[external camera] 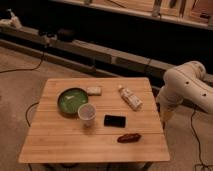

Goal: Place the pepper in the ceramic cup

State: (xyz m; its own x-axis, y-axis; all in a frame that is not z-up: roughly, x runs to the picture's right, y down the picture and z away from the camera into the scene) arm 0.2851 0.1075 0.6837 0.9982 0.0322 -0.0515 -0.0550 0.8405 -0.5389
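Observation:
The dark reddish-brown pepper (129, 137) lies on the wooden table (65, 142) near its front right edge. The small white ceramic cup (87, 113) stands upright near the table's middle, just right of the green bowl. My white arm is at the right, off the table's edge. Its gripper (163, 113) hangs low beside the table's right edge, well right of and apart from the pepper.
A green bowl (71, 100) sits at the table's left middle. A flat black rectangle (115, 120) lies between cup and pepper. A white tube (130, 98) and a small pale block (93, 90) lie further back. Benches and cables run behind.

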